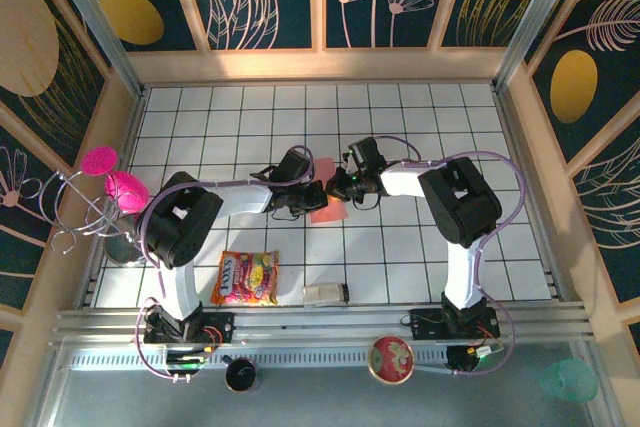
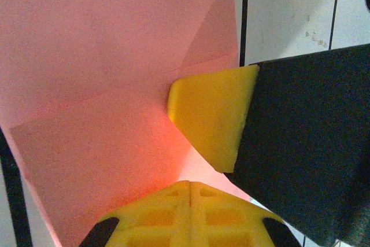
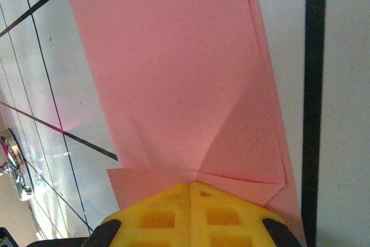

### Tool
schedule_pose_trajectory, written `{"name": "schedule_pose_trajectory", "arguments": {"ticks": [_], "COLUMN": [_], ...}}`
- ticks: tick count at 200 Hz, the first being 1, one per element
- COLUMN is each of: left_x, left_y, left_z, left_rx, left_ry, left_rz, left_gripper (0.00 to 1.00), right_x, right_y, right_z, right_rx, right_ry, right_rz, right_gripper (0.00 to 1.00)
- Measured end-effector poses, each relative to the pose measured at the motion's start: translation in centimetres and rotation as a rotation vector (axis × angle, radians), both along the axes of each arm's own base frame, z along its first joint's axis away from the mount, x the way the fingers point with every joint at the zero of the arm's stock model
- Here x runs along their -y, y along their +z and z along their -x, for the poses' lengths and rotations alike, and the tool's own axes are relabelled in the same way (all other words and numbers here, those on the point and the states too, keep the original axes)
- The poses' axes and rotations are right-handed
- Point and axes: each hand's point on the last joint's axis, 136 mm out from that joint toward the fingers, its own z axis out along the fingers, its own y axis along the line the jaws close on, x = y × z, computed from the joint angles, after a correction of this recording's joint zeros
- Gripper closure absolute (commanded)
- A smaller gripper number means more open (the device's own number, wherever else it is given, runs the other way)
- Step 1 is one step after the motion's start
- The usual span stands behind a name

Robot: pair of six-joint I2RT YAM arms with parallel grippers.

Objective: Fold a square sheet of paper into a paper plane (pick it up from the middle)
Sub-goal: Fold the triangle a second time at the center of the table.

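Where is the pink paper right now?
Top view: the pink paper lies mid-table on the tiles, between the left gripper and right gripper; the snack packet sits nearer the arm bases, to its left.

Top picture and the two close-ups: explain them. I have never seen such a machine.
Two robot arms, the left arm and the right arm, are bolted at the near edge of a white tiled table. The top picture looks down from above and behind them; each close-up comes from a camera on one wrist. The yellow blocks are the hands: the left hand and the right hand, both shut, over the salmon-pink sheet of paper, which shows folds. Whether either pinches it, I cannot tell. Also lying there: a snack packet and a small white object.
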Motion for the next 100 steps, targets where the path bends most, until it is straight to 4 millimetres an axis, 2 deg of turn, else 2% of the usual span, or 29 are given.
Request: {"name": "schedule_pose_trajectory", "arguments": {"ticks": [100], "left_x": [-0.64], "left_y": [-0.84], "left_z": [0.84], "left_rx": [-0.005], "left_ry": [-0.051], "left_rz": [-0.049], "left_gripper": [1.0], "right_x": [0.01], "right_y": [-0.06], "right_z": [0.01], "right_rx": [-0.007], "right_ry": [0.003], "right_rz": [-0.009], "right_gripper": [1.0]}}
